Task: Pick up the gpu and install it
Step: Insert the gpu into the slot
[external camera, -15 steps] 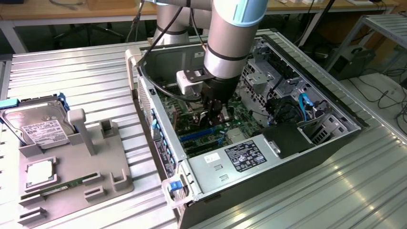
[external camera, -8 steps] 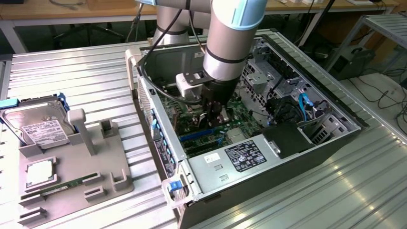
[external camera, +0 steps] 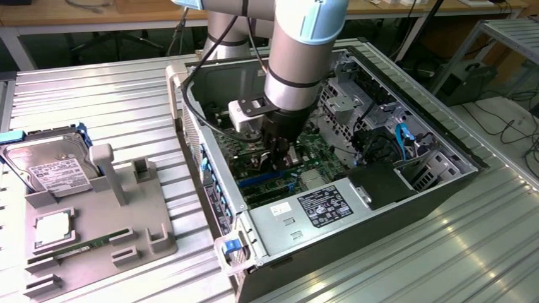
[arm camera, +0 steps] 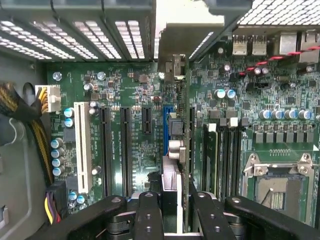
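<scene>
The arm reached down into an open computer case [external camera: 438, 189], its gripper [external camera: 282, 154] low over the motherboard [external camera: 324, 151]. In the wrist view the gripper [arm camera: 170, 200] had its two black fingers [arm camera: 149, 215] closed partway on the gpu [arm camera: 176, 125], which stood on edge between them, seen from above as a thin upright card. The card ran straight ahead of the fingers to its pale metal bracket [arm camera: 172, 45], which reached the rear wall of the case. Its lower edge sat along the blue slot [arm camera: 165, 130] directly beneath the gripper; whether it was fully seated could not be told.

Just to one side of the held card lay three black expansion slots [arm camera: 126, 150] and, farther out, a white slot [arm camera: 82, 147], with a bundle of yellow and black cables [arm camera: 35, 135] at the case wall beyond. To the other side were the memory slots [arm camera: 222, 160] and the bare CPU socket [arm camera: 275, 185].

In the exterior view a power supply [external camera: 316, 211] with a label lay in the case near the gripper, toward the camera. Well apart from the gripper, on the metal table [external camera: 101, 101] at the exterior view's left, a grey fixture [external camera: 156, 221] carried a hard drive [external camera: 47, 167], a square chip [external camera: 52, 228] and a memory stick [external camera: 80, 247].
</scene>
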